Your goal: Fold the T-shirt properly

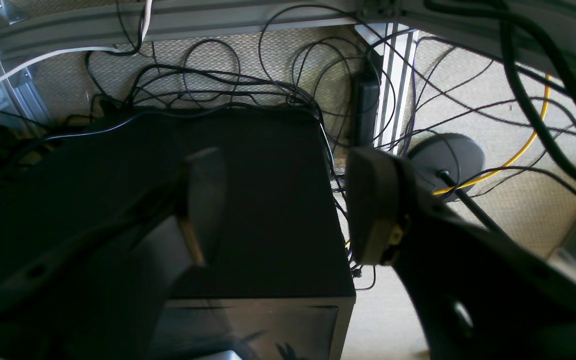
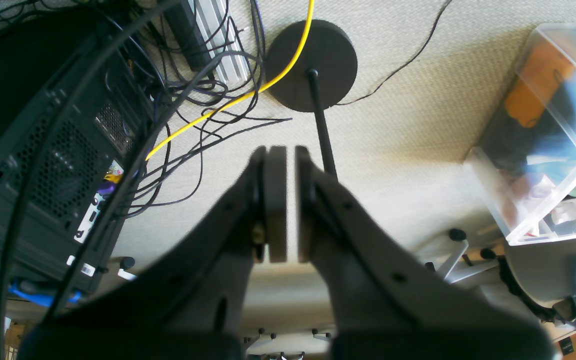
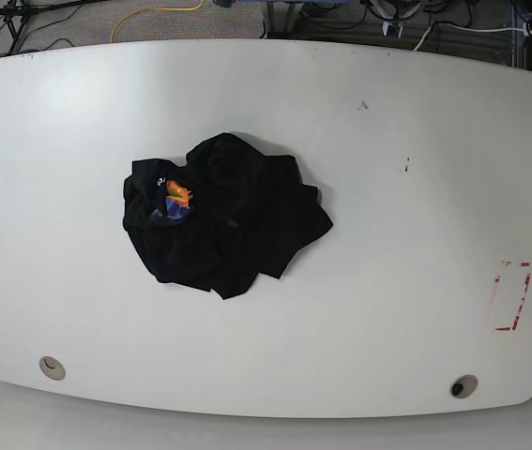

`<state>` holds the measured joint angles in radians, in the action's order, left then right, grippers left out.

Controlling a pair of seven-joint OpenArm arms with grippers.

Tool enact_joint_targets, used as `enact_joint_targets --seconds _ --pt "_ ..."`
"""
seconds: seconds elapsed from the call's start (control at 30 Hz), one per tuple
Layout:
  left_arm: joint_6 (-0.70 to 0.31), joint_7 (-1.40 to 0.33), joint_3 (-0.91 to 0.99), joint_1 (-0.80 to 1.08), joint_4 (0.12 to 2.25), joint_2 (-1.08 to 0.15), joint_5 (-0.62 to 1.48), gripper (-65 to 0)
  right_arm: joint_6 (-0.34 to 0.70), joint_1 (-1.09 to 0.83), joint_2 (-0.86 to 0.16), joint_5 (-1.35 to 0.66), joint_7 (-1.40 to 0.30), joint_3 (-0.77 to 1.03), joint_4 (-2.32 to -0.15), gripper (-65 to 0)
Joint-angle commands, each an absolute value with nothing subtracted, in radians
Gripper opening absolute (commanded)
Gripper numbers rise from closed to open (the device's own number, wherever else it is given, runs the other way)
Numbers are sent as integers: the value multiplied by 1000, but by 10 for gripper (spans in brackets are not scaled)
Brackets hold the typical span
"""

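T-shirt [image 3: 223, 216]: black soft fabric, crumpled into an irregular, lumpy heap w/ many creases; lies on table [image 3: 387, 234], left of centre in base view. Small printed graphic, orange/yellow/blue-purple, shows on heap's upper left. No arm or tool visible in base view; garment untouched.

Table: white, smooth, matte top w/ curved front edge. Two round grommet holes near front edge. Red-marked rectangle [image 3: 512, 296] near right edge. A few small dark specks on surface.

Left tool [image 1: 288, 210]: fingers about half open, nothing between them. Dark moulded fingers, flat tan-edged pads. Below it, off the table: black boxy computer case [image 1: 268, 210] w/ smooth top, tangle of thin black cables [image 1: 228, 85], aluminium extrusion frame [image 1: 168, 22], woven beige carpet [image 1: 493, 125].

Right tool [image 2: 285, 210]: pads pressed nearly together, only a thin slit between, gripping nothing. Below it: round black stand base [image 2: 313, 65] w/ thin black pole, yellow cable [image 2: 238, 97] crossing it, perforated black case back [image 2: 63, 165], clear plastic bin [image 2: 553, 135] holding mixed items, too blurred to identify.

Both wrist views face the floor; T-shirt not in either.
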<state>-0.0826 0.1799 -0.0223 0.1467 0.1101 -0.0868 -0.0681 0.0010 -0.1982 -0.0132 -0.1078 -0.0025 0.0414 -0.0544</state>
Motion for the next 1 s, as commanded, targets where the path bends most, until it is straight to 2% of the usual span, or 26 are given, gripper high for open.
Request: enact_joint_targets --seconds 0.0,0.97 --pt "-82 181 -22 150 109 -92 -72 -297 0 -211 -11 -106 -10 42 -47 -628" --pt "-84 189 -19 152 115 -93 -73 -297 -3 -219 -7 -106 -5 39 -48 -631"
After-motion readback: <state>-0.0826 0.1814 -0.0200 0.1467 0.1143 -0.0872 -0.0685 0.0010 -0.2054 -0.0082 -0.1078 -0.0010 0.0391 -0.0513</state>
